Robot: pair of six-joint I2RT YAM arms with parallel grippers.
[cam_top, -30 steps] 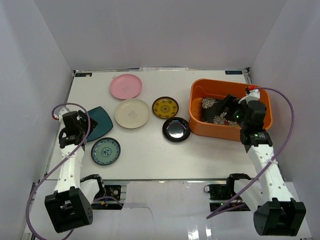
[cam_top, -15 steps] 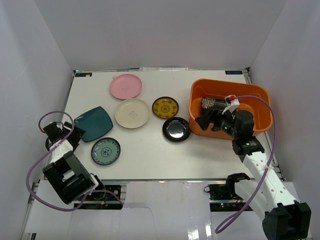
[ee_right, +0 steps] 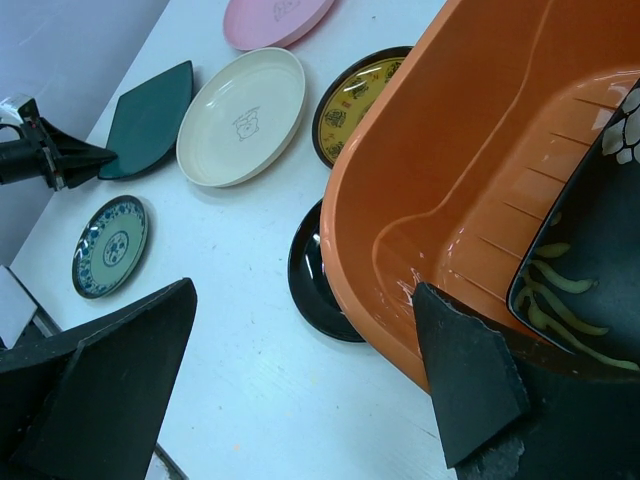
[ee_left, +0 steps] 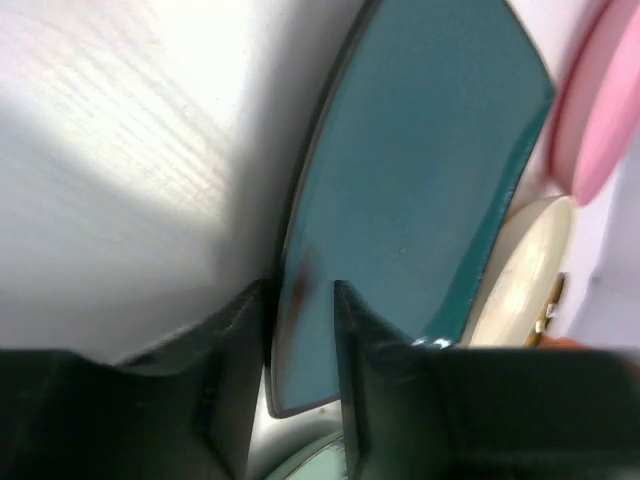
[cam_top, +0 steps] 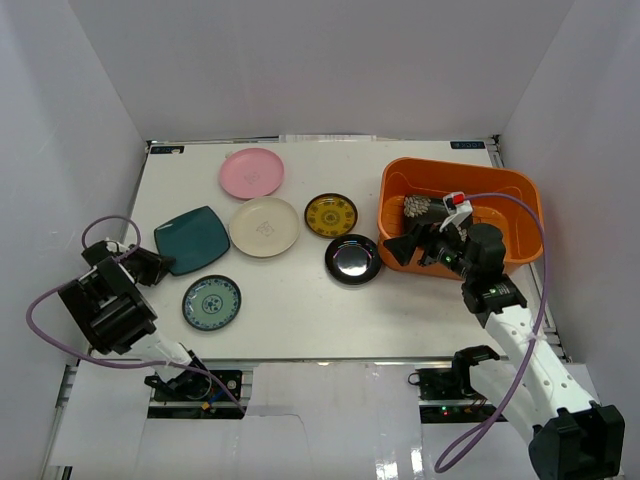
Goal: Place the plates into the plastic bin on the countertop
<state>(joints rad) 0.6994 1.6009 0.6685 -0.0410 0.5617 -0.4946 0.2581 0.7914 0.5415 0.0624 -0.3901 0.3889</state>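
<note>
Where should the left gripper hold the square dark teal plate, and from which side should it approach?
Probably the near-left rim of the square dark teal plate, approached low from the table's left edge. The plate lies flat, so only its thin raised edge fits between the fingers; the left gripper already straddles that rim.

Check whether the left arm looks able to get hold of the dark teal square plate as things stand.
Probably yes: the left hand already straddles the dark teal plate's near edge, one finger on each side, nothing in between.

Bright, even light is falling from above, and shadows on the countertop (cam_top: pixel 300 300) are staying soft and short. In the left wrist view, glare is washing out the surface and the dark teal plate (ee_left: pixel 420 190) is looking blurred; the right wrist view is showing its near fingers sharply.
</note>
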